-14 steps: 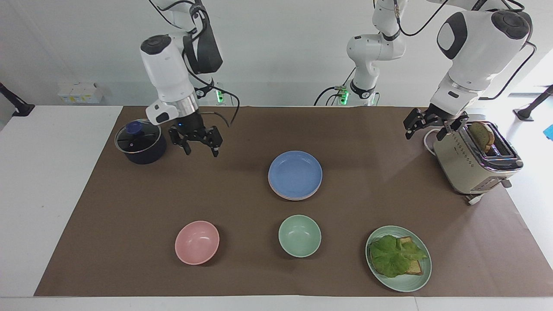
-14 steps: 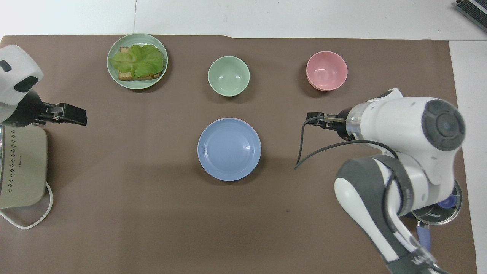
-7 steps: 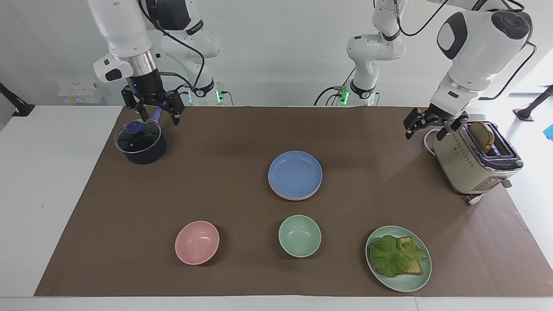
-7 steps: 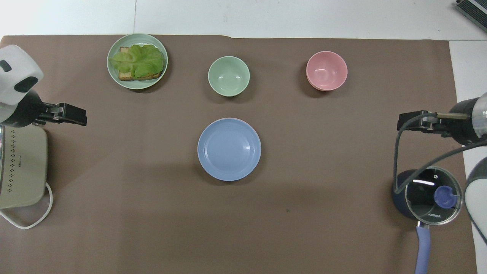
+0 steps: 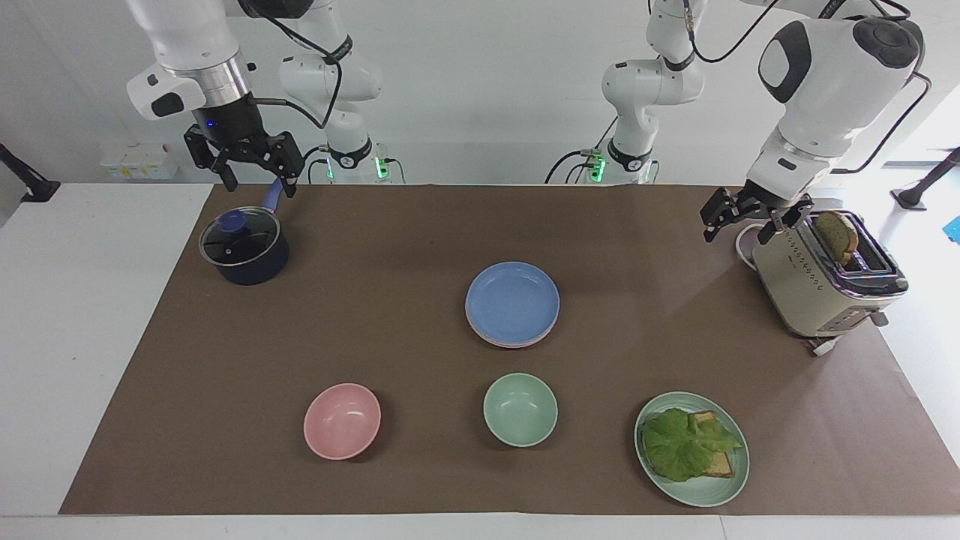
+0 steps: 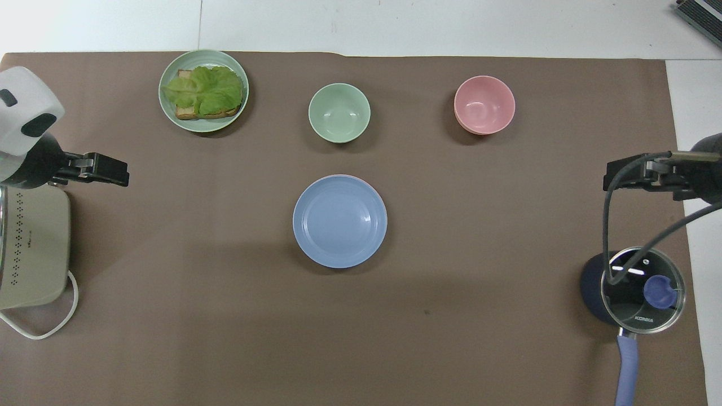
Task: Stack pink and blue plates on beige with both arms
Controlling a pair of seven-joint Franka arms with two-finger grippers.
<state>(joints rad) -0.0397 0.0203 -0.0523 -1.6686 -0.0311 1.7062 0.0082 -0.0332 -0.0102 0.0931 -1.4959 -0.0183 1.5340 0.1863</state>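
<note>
The blue plate (image 5: 512,300) (image 6: 339,220) lies on top of a stack at the table's middle. Under it a thin rim of the pink plate (image 5: 484,337) peeks out. The beige plate lies beneath them, almost wholly hidden. My right gripper (image 5: 257,182) (image 6: 623,180) hangs open and empty, high over the table on the bowls' side of the pot, well away from the stack. My left gripper (image 5: 735,232) (image 6: 110,171) waits open and empty in the air beside the toaster.
A dark lidded pot (image 5: 244,257) stands at the right arm's end and a toaster (image 5: 825,281) with bread at the left arm's end. Farther from the robots than the stack sit a pink bowl (image 5: 342,420), a mint-green bowl (image 5: 520,409) and a green plate (image 5: 727,486) with a lettuce sandwich.
My right gripper has risen and swung away from the table's middle, ending high over the table on the bowls' side of the pot. The left arm and the stack have not moved.
</note>
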